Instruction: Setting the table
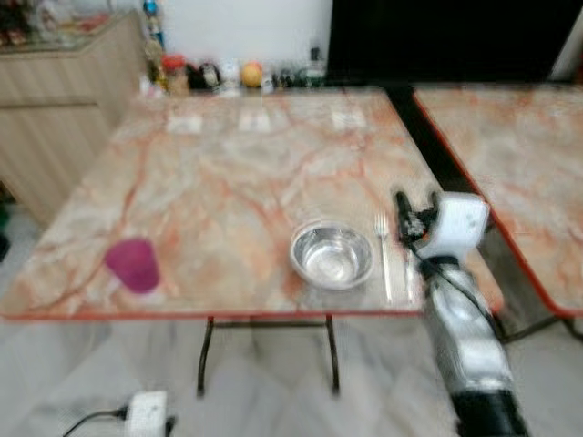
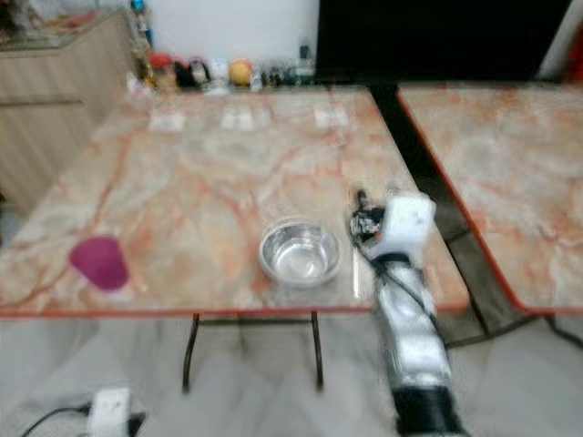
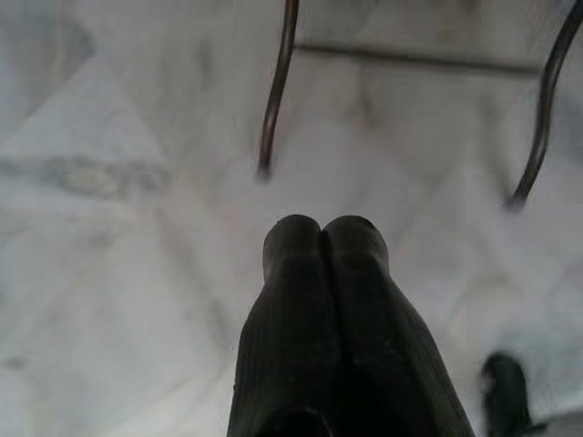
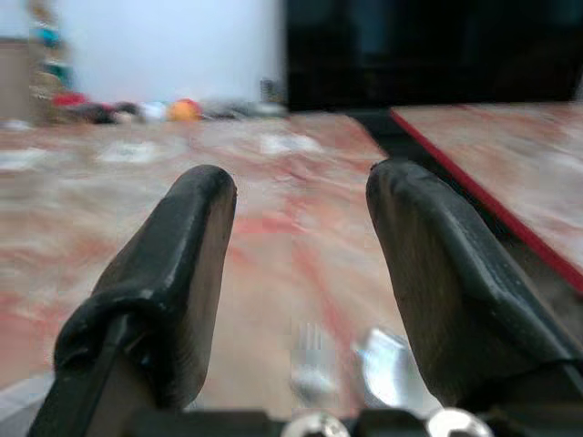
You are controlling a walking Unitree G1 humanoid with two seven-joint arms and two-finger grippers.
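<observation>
A steel bowl (image 1: pixel 332 255), apparently empty, is seen right of centre in the head view, near the front edge of the marble table (image 1: pixel 228 173). A purple cup (image 1: pixel 133 264) stands at lower left; its contents cannot be made out. A fork (image 1: pixel 383 255) lies just right of the bowl. The right gripper (image 4: pixel 301 273) is held wide open with nothing gripped; the fork and a spoon (image 4: pixel 387 364) lie below its jaws. The left gripper (image 3: pixel 320 238) is closed, empty, over the floor (image 3: pixel 127 273).
</observation>
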